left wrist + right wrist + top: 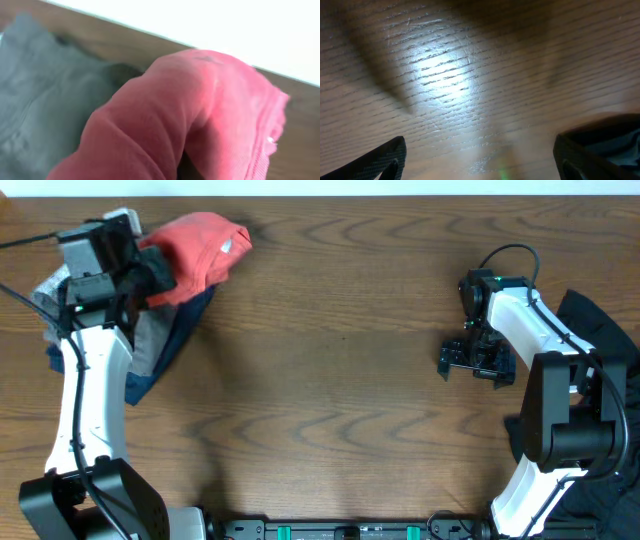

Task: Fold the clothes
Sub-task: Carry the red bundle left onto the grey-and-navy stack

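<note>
**A:** Left pincer (152, 277): what is held by it?

**B:** It is clamped on a bunched red ribbed-cotton garment (205, 245), which is spread out beyond its tips. The fingers themselves are hidden by cloth in the wrist view. A crumpled grey soft garment (45, 100) and a dark blue fabric piece (150, 375) are heaped just beneath and behind it.

**A:** And the right pincer (480, 167)?

**B:** It is spread wide with nothing held, just above the brown wood-grain desk (445, 75). A black cloth heap (612, 338) is seen behind it.
</note>
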### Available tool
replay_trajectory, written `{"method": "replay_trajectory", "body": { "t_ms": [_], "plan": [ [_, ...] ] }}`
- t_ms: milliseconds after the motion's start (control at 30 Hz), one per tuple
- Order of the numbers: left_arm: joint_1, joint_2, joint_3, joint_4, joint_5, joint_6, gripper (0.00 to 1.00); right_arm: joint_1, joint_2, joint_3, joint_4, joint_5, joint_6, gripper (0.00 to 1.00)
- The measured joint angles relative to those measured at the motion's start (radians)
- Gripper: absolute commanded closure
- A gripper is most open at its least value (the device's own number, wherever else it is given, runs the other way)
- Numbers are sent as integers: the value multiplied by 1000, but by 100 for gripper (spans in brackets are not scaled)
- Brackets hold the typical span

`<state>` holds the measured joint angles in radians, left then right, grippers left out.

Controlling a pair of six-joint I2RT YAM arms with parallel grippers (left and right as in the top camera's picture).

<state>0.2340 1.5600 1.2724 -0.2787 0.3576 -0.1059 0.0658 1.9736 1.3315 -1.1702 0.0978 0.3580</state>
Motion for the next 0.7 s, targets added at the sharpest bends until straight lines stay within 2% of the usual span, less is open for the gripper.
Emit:
{"method": "replay_trajectory", "body": {
  "t_ms": [200, 467, 567, 700],
  "plan": [
    [29, 0, 26, 94, 58, -32, 94, 0, 0, 0, 0, 0, 0, 8],
    [200, 0, 154, 246, 62, -178, 94, 0, 0, 0, 0, 0, 0, 8],
    [244, 0, 160, 214, 56, -231, 94, 0, 0, 0, 0, 0, 0, 8],
    [230, 7, 160, 26, 55, -285, 94, 0, 0, 0, 0, 0, 0, 8]
  ]
}}
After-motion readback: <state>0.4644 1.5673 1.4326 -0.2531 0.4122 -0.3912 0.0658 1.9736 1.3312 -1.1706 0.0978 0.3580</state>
